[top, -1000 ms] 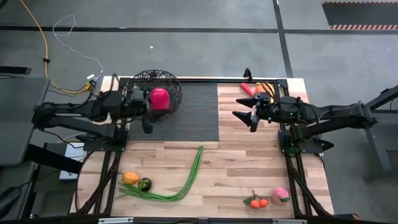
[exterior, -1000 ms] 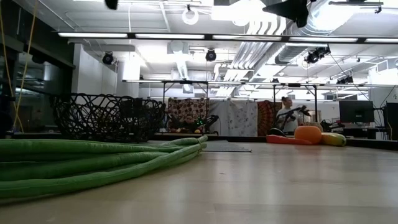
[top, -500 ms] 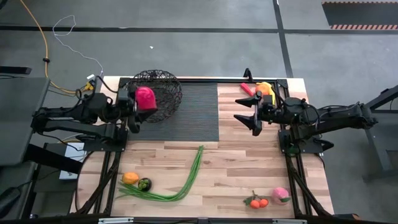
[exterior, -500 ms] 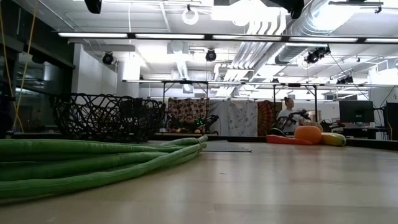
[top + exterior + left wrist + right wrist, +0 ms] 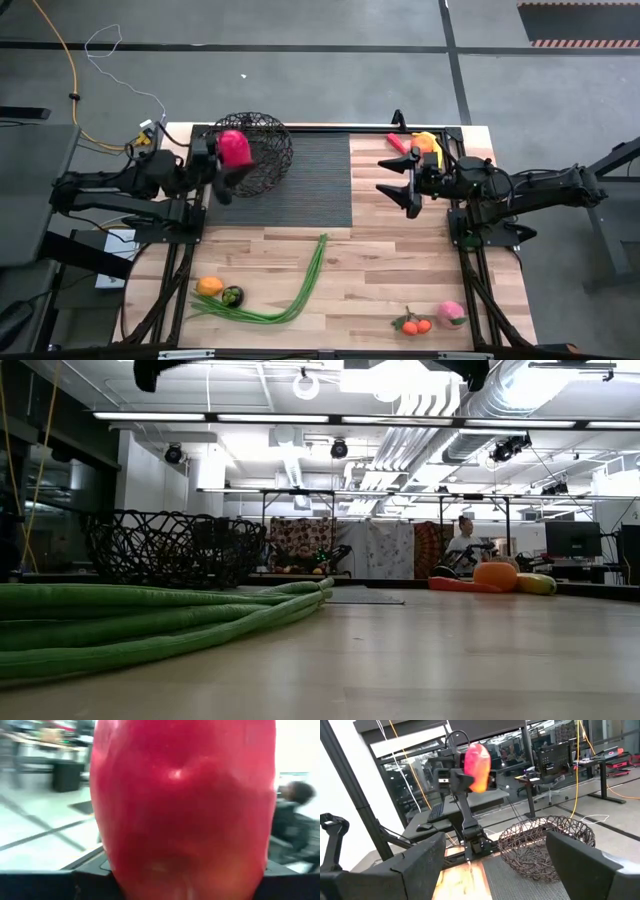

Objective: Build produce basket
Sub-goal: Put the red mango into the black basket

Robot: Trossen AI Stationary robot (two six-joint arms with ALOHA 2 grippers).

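Red-pink fruit (image 5: 233, 148) sits clamped in the left gripper (image 5: 226, 160), lifted above the wire basket (image 5: 262, 150) at its nine o'clock rim, seemingly poised for dropping in, while the right gripper (image 5: 397, 186) waits empty, fingers spread, well apart at three o'clock.

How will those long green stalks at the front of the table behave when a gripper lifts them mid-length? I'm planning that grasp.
The long green stalks lie in a curve, so they probably flex and droop at both ends. They are several loose strands, so some may slip out. Far longer than the basket is wide, they would likely overhang it.
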